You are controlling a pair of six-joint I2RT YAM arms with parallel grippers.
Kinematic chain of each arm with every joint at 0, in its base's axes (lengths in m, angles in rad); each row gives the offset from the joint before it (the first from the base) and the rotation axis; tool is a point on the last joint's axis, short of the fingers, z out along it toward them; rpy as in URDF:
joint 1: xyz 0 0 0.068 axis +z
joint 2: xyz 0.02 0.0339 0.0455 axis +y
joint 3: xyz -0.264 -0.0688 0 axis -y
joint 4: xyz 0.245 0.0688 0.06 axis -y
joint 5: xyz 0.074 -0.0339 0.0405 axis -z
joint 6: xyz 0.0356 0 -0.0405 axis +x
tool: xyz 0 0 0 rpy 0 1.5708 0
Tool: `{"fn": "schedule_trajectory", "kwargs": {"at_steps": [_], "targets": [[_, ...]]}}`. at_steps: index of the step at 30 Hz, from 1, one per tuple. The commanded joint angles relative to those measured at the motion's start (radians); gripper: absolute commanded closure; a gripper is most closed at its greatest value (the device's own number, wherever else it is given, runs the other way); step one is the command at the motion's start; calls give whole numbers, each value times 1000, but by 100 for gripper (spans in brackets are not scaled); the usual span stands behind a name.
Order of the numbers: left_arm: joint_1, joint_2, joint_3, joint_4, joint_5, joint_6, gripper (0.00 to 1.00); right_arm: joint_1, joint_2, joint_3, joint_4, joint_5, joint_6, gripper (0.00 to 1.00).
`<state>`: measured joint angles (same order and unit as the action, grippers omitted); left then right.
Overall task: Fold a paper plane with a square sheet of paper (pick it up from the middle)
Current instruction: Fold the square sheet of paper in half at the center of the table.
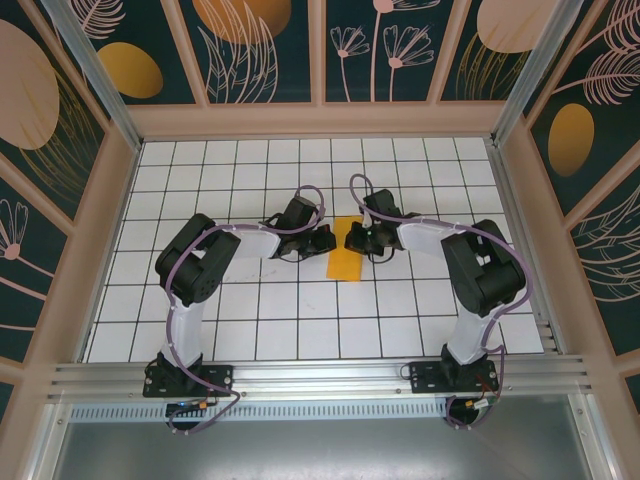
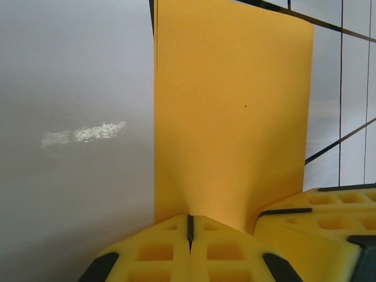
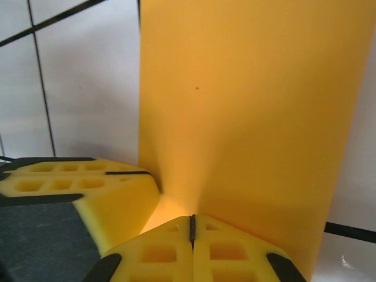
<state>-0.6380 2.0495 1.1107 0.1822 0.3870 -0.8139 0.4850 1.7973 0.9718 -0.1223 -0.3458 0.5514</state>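
Paper (image 1: pixel 345 262) between both jaws, on table (image 1: pixel 300 330)

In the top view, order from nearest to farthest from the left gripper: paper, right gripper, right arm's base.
1. The paper, centre: pinched by the left gripper.
2. The right gripper: just right, pinching it too.
3. The right arm's base: near edge, right.

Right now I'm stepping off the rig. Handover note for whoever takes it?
Grippers: left gripper shut on the square sheet of paper; right gripper shut on the same sheet from the opposite side, close beside the left.
Paper: middle of the table, a narrow rectangle seen from above.
Done: both pinches made.
Left: no pointed nose or wing creases visible, so the plane folds are all to do.
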Motion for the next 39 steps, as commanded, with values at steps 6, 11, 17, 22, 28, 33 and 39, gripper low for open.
{"fn": "schedule_trajectory", "kwargs": {"at_steps": [6,11,17,22,28,33,39], "targets": [[8,88,-52,-213,-155,-5,100,-24,24,-57,-12,33,-54,96],[9,85,-58,-220,-167,-17,100,-44,20,-96,22,33,-79,96],[9,96,-56,-229,-167,-25,100,-102,-33,-225,144,27,-105,97],[9,100,-63,-240,-176,-30,100,-147,-58,-287,176,16,-92,98],[8,100,-65,-236,-173,-29,100,-170,-136,-286,160,32,-69,97],[9,93,-63,-234,-173,-23,100,-140,-229,-234,201,-3,-29,97],[8,101,-60,-239,-174,-20,100,-87,-119,-167,258,-68,-1,97]]}}
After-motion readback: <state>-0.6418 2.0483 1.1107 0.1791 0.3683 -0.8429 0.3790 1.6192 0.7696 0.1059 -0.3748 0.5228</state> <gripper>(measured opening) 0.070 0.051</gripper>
